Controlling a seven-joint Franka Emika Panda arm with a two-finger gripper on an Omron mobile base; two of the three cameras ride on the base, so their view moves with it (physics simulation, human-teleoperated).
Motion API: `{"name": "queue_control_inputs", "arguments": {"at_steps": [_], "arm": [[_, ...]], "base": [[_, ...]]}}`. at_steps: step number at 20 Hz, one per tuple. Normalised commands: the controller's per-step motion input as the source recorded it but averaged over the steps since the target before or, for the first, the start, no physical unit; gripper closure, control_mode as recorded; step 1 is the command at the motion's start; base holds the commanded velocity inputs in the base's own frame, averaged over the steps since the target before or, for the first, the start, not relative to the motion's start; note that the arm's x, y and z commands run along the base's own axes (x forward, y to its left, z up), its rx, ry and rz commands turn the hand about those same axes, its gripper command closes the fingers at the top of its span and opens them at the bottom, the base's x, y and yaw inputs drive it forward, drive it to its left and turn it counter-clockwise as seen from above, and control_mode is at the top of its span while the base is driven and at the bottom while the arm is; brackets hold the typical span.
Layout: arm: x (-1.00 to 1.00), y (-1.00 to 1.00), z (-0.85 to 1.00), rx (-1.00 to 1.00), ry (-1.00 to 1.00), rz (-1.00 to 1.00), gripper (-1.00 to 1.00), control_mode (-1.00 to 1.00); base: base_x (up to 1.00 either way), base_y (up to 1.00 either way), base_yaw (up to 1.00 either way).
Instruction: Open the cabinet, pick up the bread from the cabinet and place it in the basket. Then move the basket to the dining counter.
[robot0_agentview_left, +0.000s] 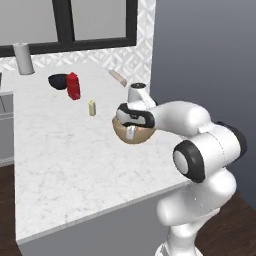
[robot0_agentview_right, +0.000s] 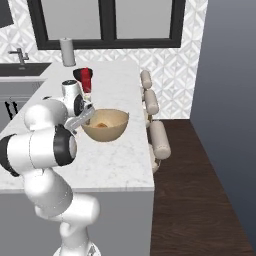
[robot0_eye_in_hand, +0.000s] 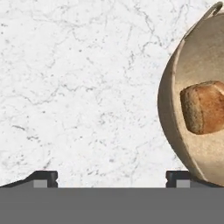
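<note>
The tan wooden basket (robot0_agentview_right: 105, 124) is sitting on the white marble dining counter (robot0_agentview_left: 65, 165), near its edge on the stool side, and the golden-brown bread (robot0_eye_in_hand: 203, 107) is lying inside it, visible from the hand view and as a small brown patch in the right base view. The gripper (robot0_agentview_right: 86, 116) is hanging at the basket's rim; in the hand view the two dark fingertips (robot0_eye_in_hand: 43, 178) are standing wide apart, one close against the basket's outer wall, the other over bare marble. I think nothing is being pinched between them, though the rim hides part of one tip. So most of the job looks done: bread in the basket, basket on the island top. What seems left is only for the arm to be drawing clear. Further back on the slab a red and black object (robot0_agentview_left: 70, 84), a small yellow block (robot0_agentview_left: 92, 108) and a paper towel roll (robot0_agentview_left: 23, 58) are standing well apart from the basket.
</note>
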Motion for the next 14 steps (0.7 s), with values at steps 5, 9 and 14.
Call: {"name": "queue_control_inputs", "arguments": {"at_steps": [5, 9, 14], "arm": [[-1.0, -0.25, 0.35, 0.06, -0.03, -0.24, -1.0, -1.0], [-1.0, -0.41, 0.31, 0.08, -0.05, -0.27, -1.0, -1.0], [-1.0, -0.47, 0.28, 0.08, -0.07, -0.24, -1.0, -1.0]], "base": [[0.0, 0.0, 0.0], [0.0, 0.0, 0.0], [0.0, 0.0, 0.0]]}}
